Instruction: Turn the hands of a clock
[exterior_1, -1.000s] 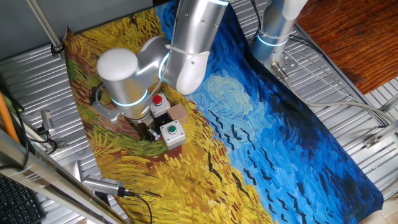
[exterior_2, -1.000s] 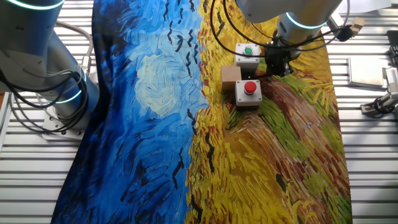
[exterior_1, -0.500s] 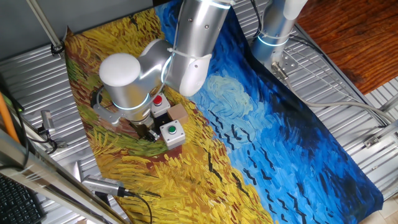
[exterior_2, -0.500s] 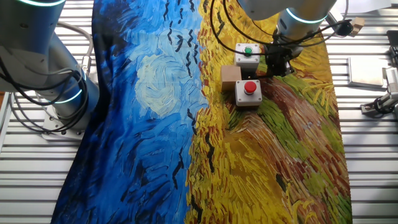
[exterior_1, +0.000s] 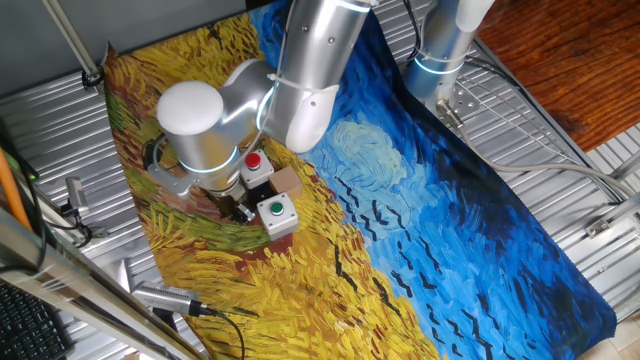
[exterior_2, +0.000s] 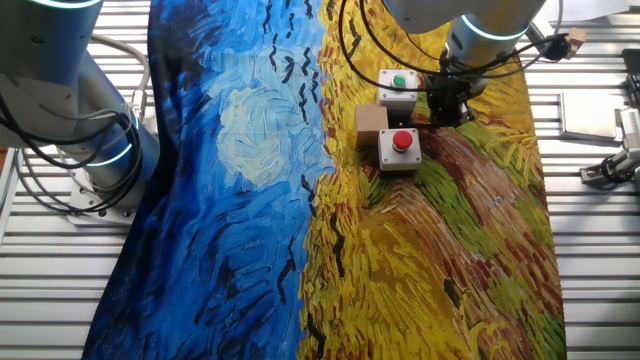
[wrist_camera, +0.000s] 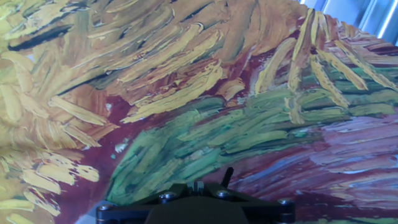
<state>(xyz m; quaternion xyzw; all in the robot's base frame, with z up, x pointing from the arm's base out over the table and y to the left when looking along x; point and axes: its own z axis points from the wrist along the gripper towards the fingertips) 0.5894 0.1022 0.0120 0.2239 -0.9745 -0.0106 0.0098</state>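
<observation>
No clock shows in any view, and no C-clamp. My gripper (exterior_1: 238, 211) hangs low over the painted cloth, just left of a grey box with a green button (exterior_1: 275, 212). In the other fixed view the gripper (exterior_2: 446, 103) is to the right of that green-button box (exterior_2: 399, 86) and up and to the right of a red-button box (exterior_2: 402, 147). In the hand view the gripper (wrist_camera: 198, 185) shows only at the bottom edge, fingers close together and holding nothing, with bare green and maroon cloth ahead.
A small brown block (exterior_2: 371, 124) sits between the two button boxes. The red-button box (exterior_1: 254, 165) lies beside my arm. The painted cloth (exterior_1: 420, 260) covers the table. A second arm's base (exterior_2: 95, 150) stands at the cloth's blue side.
The arm's elbow swayed slightly right and back. The gripper stays at the same spot beside the green-button box.
</observation>
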